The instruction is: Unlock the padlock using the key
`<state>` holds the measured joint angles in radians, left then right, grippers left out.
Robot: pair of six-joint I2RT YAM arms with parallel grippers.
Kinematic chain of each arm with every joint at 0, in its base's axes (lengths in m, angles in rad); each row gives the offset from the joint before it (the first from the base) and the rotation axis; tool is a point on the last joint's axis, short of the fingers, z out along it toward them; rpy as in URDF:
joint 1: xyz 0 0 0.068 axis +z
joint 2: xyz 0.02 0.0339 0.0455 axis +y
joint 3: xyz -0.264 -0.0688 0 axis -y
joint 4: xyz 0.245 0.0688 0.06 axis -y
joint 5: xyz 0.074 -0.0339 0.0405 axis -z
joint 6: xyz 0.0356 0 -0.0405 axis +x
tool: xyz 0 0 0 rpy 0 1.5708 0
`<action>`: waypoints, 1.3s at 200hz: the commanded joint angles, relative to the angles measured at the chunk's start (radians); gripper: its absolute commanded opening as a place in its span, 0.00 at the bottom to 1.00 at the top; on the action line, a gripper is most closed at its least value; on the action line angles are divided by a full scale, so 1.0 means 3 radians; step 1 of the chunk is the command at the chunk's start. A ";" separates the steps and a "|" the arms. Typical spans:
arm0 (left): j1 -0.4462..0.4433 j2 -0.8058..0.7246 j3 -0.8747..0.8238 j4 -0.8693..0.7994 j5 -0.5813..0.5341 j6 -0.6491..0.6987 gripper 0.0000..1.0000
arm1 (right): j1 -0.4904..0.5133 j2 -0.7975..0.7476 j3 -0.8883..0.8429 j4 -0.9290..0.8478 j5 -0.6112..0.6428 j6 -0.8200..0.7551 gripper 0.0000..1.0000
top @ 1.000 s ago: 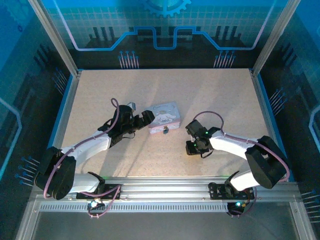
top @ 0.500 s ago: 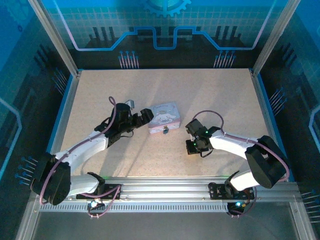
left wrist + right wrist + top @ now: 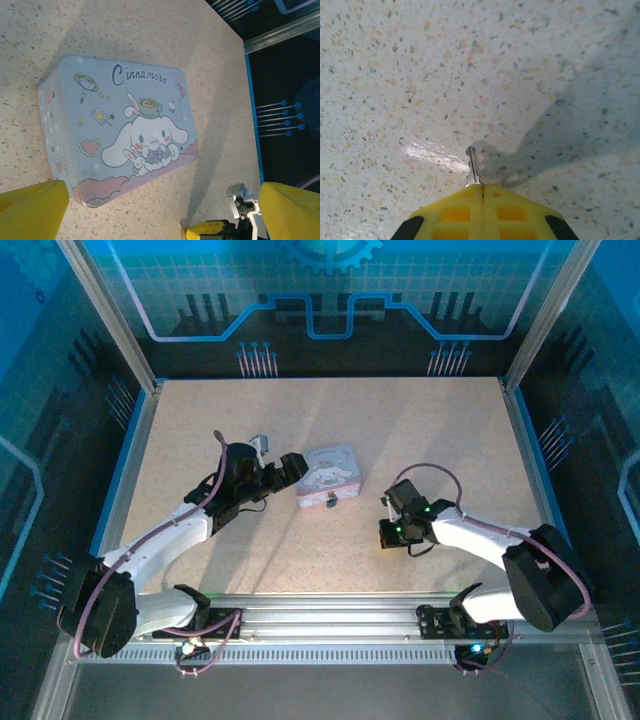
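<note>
The key [image 3: 473,169] is a thin silver blade sticking out from between the yellow fingers of my right gripper [image 3: 482,190], which is shut on it. Its tip meets its own shadow on the speckled table. From above, the right gripper [image 3: 391,534] is to the right of and nearer than the pastel tin [image 3: 330,475]. The tiny dark padlock [image 3: 329,502] hangs at the tin's near edge. My left gripper [image 3: 292,467] stands open just left of the tin, which lies ahead of its spread yellow fingers [image 3: 35,207].
The cartoon-printed tin [image 3: 120,125] lies flat near the table's middle. A yellow finger [image 3: 212,230] of the right gripper sits at the bottom of the left wrist view. Blue walls and metal frame posts [image 3: 530,330] bound the table; open speckled tabletop [image 3: 330,415] lies beyond the tin.
The right arm has shifted a little to the right and nearer. The left arm has edged slightly away from me, staying open beside the tin.
</note>
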<state>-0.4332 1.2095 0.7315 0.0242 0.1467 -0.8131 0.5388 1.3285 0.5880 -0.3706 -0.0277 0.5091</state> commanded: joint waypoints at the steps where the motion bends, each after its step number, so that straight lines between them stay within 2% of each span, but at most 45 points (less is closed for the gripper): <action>1: -0.0023 -0.0058 -0.0026 0.0080 0.0256 -0.0092 0.96 | -0.0133 -0.0215 -0.0107 0.0265 -0.0258 -0.0084 0.00; 32: -0.0091 0.0057 0.0073 0.0243 0.0489 -0.0166 0.92 | -0.0273 -0.0479 -0.0054 0.0479 -0.0463 -0.0222 0.00; 55: -0.0200 0.0187 0.0133 0.0452 0.0592 -0.0360 0.91 | -0.0351 -0.0660 -0.0082 0.0759 -0.0603 -0.0135 0.00; 87: -0.0371 0.0391 0.0173 0.0795 0.0569 -0.0997 0.91 | -0.0367 -0.0845 -0.0094 0.0949 -0.0665 0.0022 0.00; 112: -0.0481 0.0545 0.0102 0.1314 0.0544 -0.1545 0.90 | -0.0365 -0.0990 -0.0117 0.1104 -0.0713 0.0115 0.00; 135: -0.0615 0.0678 0.0075 0.1684 0.0462 -0.1861 0.86 | -0.0359 -0.1055 -0.0110 0.1228 -0.0814 0.0240 0.00; 172: -0.0792 0.0912 0.0054 0.2036 0.0312 -0.2092 0.83 | -0.0308 -0.1130 -0.0143 0.1463 -0.0902 0.0509 0.00; 206: -0.0867 0.1162 0.0038 0.2343 0.0320 -0.2250 0.77 | -0.0256 -0.1148 -0.0114 0.1526 -0.0848 0.0612 0.00; 242: -0.0916 0.1332 0.0040 0.2550 0.0325 -0.2340 0.68 | -0.0196 -0.1060 -0.0043 0.1492 -0.0775 0.0574 0.00; 260: -0.0939 0.1359 0.0061 0.2517 0.0300 -0.2322 0.64 | -0.0191 -0.1031 -0.0103 0.1664 -0.0790 0.0676 0.00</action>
<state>-0.7010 1.6058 0.7498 0.7048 0.2527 -1.4876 0.4690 1.0077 0.5541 0.0700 -0.2699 0.6788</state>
